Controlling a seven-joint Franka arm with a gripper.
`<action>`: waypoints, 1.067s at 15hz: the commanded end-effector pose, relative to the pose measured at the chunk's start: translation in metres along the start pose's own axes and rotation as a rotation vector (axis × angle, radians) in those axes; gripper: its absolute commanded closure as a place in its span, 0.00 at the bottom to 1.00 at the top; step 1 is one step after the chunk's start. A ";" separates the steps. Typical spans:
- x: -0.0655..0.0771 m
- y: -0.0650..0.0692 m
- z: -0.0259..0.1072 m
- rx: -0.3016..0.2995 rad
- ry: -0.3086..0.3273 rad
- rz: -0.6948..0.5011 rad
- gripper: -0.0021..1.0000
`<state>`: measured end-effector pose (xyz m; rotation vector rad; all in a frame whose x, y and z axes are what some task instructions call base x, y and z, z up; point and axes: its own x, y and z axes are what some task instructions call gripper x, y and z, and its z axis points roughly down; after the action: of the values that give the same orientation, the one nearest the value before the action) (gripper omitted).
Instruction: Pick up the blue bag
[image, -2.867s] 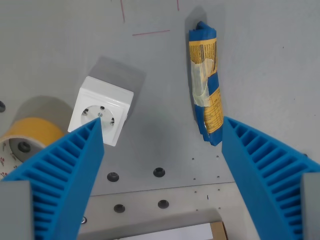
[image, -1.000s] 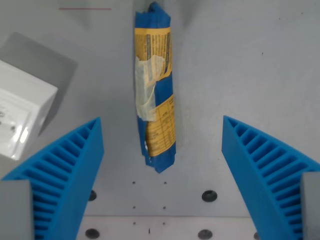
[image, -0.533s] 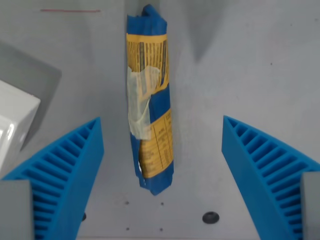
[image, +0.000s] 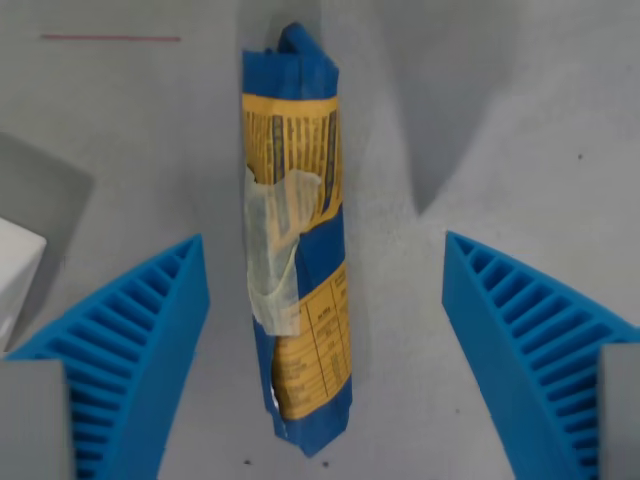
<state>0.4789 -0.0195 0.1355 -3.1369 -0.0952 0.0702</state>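
Claw (image: 325, 255) is spread wide open with nothing in it, and the blue bag (image: 296, 250) lies lengthwise on the grey surface (image: 520, 120) right between the two fingers, touching neither. Its yellow label has small print, way too blurry to read, with clear tape across it.

One blue bag (image: 296, 250), lying mid-scene on one grey surface (image: 520, 120). Two blue ribbed fingers (image: 130, 350), left and right, near. One white box (image: 15, 275), partly visible far left. One red line (image: 110, 38), far.
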 end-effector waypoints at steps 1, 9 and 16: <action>-0.007 0.002 -0.002 -0.009 0.108 -0.019 1.00; -0.007 0.002 -0.002 -0.009 0.108 -0.019 1.00; -0.012 0.002 -0.011 -0.009 0.108 -0.019 1.00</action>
<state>0.4797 -0.0195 0.1365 -3.1373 -0.0955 0.0643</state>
